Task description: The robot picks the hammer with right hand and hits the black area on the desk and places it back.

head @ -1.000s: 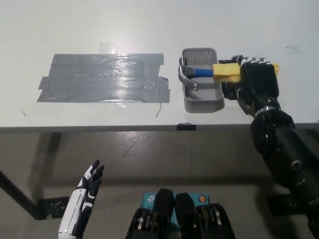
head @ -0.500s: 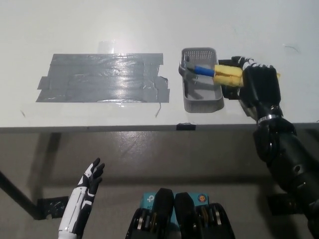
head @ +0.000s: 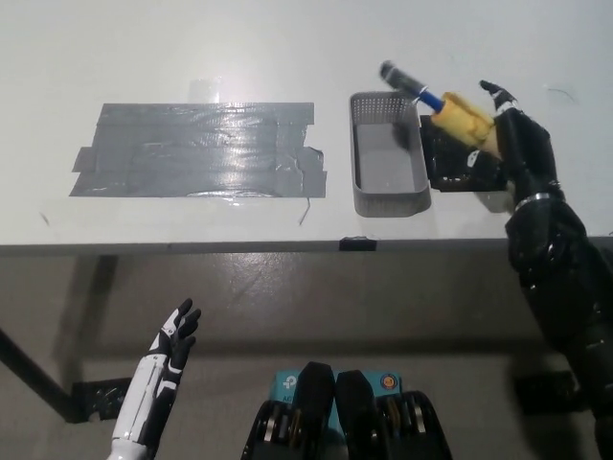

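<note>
— Hammer (head: 436, 103) aside for a moment, what sits farthest left?

— Low at the left, below the desk edge, the white left hand (head: 172, 343) hangs idle with its fingers spread apart, holding nothing. Above it, on the white desk (head: 192, 48), lies a wide patch of grey, shiny tape strips, wrinkled at its right end.

— And right of the tape?

— A grey mesh tray (head: 388, 199) stands just beside the tape's right end, near the desk's front edge. Nothing lies in it.

— So where is the tool?

— Raised above the tray's far right corner and tilted: its dark head points up and to the left, past the tray's back rim, a short blue stretch of handle follows, then the yellow grip runs down to the right.

— Who holds it?

— The black right hand (head: 508, 144), coming up from the lower right, has its fingers wrapped closed around the yellow grip. A small black area (head: 458, 172) lies on the desk beneath that hand, just right of the tray.
</note>
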Action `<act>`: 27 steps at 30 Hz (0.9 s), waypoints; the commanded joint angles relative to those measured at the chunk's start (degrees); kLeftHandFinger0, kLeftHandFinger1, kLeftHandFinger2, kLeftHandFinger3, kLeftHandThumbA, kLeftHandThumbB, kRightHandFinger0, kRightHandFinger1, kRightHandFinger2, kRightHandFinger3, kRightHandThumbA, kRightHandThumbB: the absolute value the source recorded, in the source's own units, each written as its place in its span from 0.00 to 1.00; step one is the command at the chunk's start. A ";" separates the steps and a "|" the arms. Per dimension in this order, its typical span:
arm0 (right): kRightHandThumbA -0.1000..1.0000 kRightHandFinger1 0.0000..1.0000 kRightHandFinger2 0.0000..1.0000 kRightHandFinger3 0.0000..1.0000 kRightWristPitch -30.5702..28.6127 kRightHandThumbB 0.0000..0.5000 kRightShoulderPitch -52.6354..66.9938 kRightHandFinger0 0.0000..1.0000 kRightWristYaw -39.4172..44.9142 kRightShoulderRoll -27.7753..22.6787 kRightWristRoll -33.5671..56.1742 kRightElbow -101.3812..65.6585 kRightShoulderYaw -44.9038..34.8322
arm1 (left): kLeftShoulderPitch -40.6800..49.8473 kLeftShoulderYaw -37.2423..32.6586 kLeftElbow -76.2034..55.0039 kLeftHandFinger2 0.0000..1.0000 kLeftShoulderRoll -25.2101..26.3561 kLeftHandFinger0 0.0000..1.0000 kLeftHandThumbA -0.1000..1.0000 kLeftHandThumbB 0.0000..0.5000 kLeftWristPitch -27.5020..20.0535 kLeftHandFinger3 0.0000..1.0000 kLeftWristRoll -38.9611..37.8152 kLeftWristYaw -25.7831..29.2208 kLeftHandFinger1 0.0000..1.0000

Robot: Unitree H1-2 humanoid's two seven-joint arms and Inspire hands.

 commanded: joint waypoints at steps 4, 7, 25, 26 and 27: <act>0.00 0.48 0.84 0.91 21.73 0.32 -12.49 0.03 31.97 -4.95 22.82 -13.07 -7.92 | -0.91 -0.48 -1.78 1.00 1.69 1.00 1.00 0.06 -0.10 1.00 1.27 -1.38 1.00; 0.00 0.44 0.84 0.91 24.09 0.27 -13.21 0.00 34.04 -7.12 21.92 -13.79 -7.22 | -1.07 -0.35 -1.76 1.00 1.72 1.00 1.00 0.04 -0.24 1.00 0.79 -1.50 1.00; 0.00 0.36 0.77 0.71 26.77 0.22 -16.36 0.00 46.18 -17.75 22.43 -17.53 -6.21 | -1.17 -0.63 -0.71 1.00 2.40 1.00 1.00 0.01 -1.12 1.00 1.20 -1.52 1.00; 0.00 0.37 0.78 0.74 26.77 0.22 -16.65 0.00 46.56 -17.86 22.27 -17.36 -6.15 | -1.30 -0.67 -0.65 1.00 2.38 1.00 1.00 0.00 -1.13 1.00 1.25 -1.43 1.00; 0.00 0.38 0.82 0.78 26.77 0.20 -17.22 0.00 47.76 -18.54 22.07 -16.93 -5.21 | -1.47 -0.64 -0.62 1.00 2.29 1.00 1.00 0.00 -1.00 1.00 1.05 -1.37 1.00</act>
